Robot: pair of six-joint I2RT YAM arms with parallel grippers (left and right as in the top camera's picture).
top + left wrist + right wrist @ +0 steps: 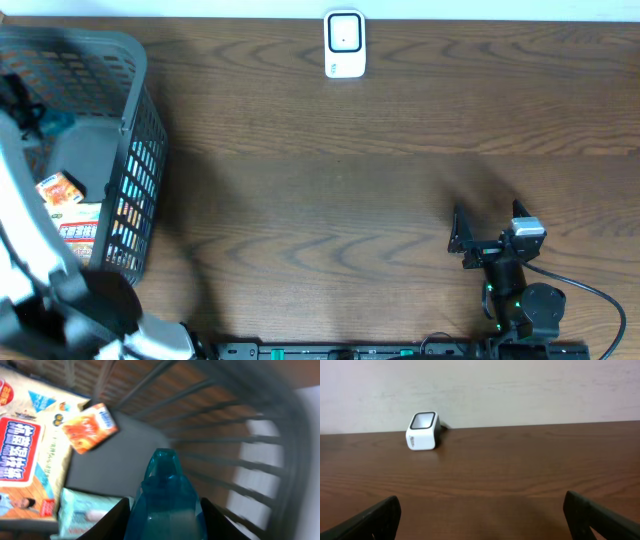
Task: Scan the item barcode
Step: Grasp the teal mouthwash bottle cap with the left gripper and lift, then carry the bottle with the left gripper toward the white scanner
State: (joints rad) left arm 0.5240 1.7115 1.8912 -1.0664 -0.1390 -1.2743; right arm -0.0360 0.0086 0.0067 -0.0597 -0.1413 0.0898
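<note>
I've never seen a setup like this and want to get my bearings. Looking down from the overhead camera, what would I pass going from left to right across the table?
grey basket → white scanner → right gripper

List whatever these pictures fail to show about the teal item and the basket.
- Barcode on the teal item: none visible, left wrist view; blurred, and the bottom edge cuts the item off.
- Contents of the basket: overhead, the left arm covers most of them.
- Small print on the large packet: left wrist view, blurred, cut by the left edge.
</note>
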